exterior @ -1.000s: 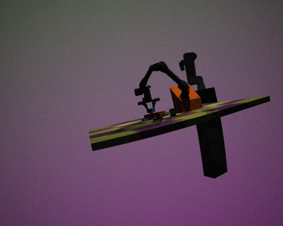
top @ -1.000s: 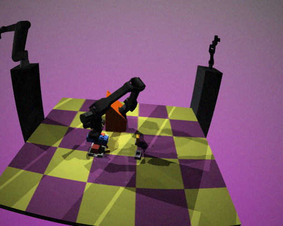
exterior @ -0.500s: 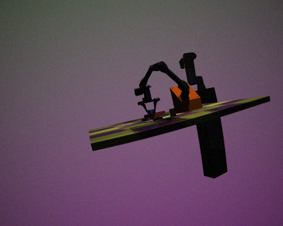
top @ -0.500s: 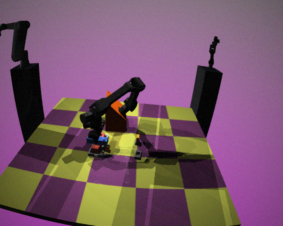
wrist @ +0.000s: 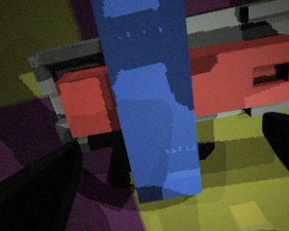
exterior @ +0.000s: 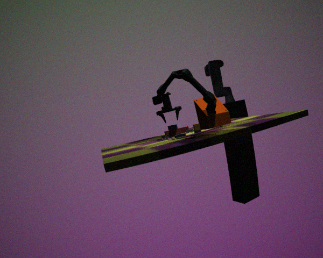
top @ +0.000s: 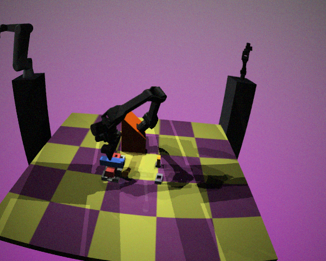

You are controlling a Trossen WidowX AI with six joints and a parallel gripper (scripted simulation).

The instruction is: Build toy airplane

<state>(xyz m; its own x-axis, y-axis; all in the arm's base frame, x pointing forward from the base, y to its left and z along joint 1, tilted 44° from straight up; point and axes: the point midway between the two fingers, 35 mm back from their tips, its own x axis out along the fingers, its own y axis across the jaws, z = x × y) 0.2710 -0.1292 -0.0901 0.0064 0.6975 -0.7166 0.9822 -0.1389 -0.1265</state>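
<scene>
The hand (exterior: 169, 114) hangs released and empty above the blue wing (top: 111, 161), which lies across the red fuselage (wrist: 222, 84) in the grey cradle (top: 110, 177). The orange tail fin (top: 158, 161) stands well apart on the checkered surface (top: 135, 213). It looks small, stiff and light, so a gentle pinch across its flat faces, tab down, seems best.

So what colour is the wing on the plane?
Blue. The wing lies across the red body; the wrist view shows it best.
</scene>
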